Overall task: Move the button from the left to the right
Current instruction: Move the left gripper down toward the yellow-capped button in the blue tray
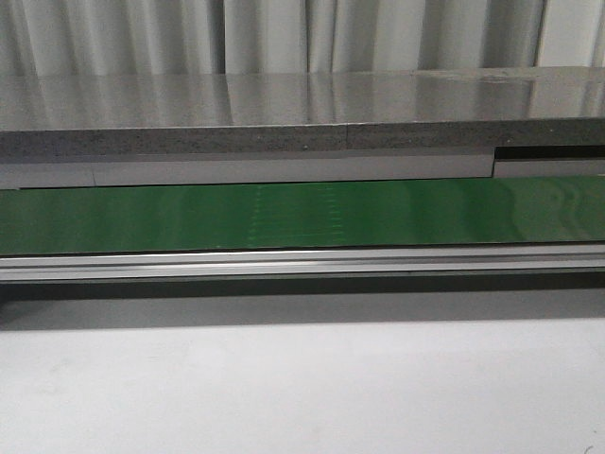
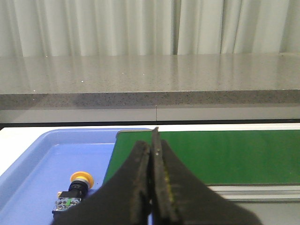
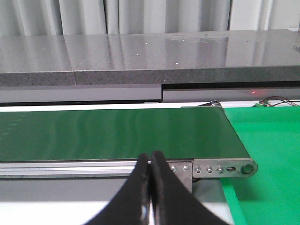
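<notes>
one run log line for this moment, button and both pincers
button: in blue tray, untouched | left pincer: shut, empty | right pincer: shut, empty | green belt: bare in view

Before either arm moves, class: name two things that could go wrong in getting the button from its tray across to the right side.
1. The left hand is shut and empty; if it descends without opening, it may knock the button rather than grip it.
2. The button lies on its side in the blue tray, so its round head could roll or slip from a pinch.
</notes>
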